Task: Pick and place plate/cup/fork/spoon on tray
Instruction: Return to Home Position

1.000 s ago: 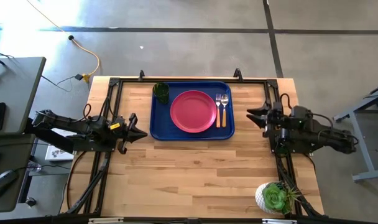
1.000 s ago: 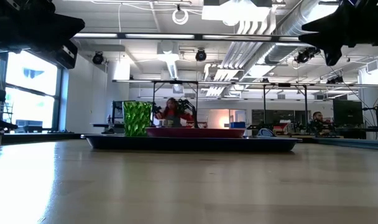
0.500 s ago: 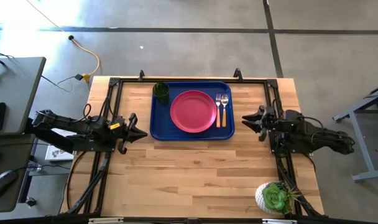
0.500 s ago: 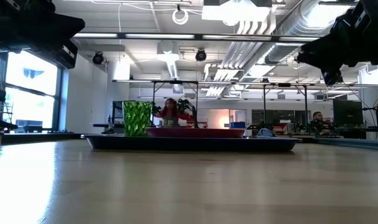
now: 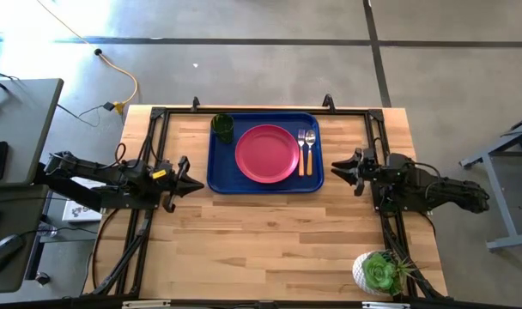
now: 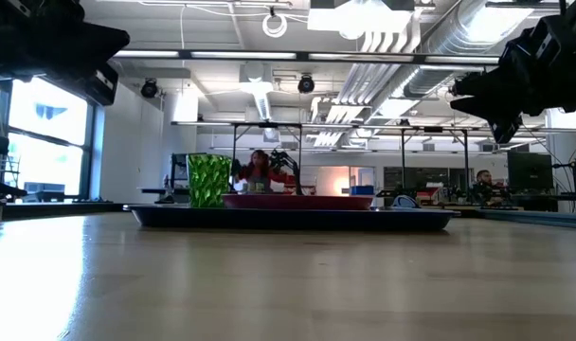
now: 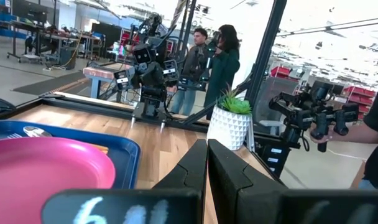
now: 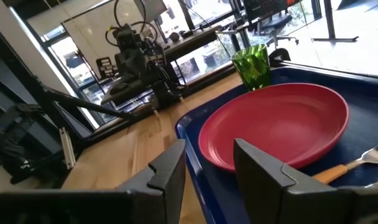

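Note:
The dark blue tray point(image 5: 220, 176) lies at the table's far middle. On it the pink-red plate point(image 5: 267, 153) lies flat, the dark green cup point(image 5: 222, 127) stands upright in the far left corner, and the fork point(image 5: 301, 151) and spoon point(image 5: 310, 149) lie side by side right of the plate. My left gripper point(image 5: 192, 182) is shut and empty, just left of the tray; its fingers point(image 7: 207, 168) meet. My right gripper point(image 5: 336, 167) is open and empty, just right of the tray, above the table point(image 6: 487, 99); its fingers point(image 8: 207, 165) point at the plate point(image 8: 276, 124).
A green succulent in a white pot point(image 5: 379, 273) stands at the table's near right corner. Bare wood point(image 5: 270, 232) stretches across the near half of the table. People stand in the room beyond the table point(image 7: 220, 62).
My right gripper has moved toward the table's left edge, closer to the tray's right rim, and has come down somewhat. The tray and everything on it have stayed in place.

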